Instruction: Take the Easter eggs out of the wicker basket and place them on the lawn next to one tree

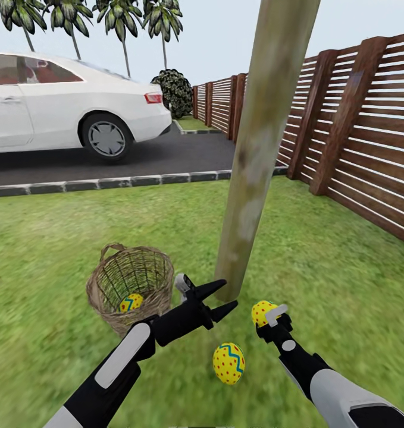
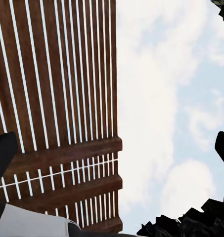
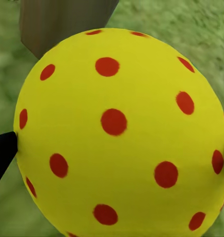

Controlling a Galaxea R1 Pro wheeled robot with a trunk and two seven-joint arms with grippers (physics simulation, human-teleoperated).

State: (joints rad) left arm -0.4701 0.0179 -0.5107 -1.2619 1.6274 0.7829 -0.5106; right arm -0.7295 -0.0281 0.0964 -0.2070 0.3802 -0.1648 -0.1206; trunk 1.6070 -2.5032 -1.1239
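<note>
Beside the tree [image 1: 261, 160], my right gripper [image 1: 267, 314] pinches a smooth, light egg [image 1: 262, 311] across its middle; left gripper [image 1: 221, 299] gapes empty.

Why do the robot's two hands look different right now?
The left gripper has its jaws spread open and holds nothing, while the right gripper is shut on an egg. The left one hangs beside the wicker basket, while the right one is near the foot of the tree. Both are black and hang low over the lawn.
</note>
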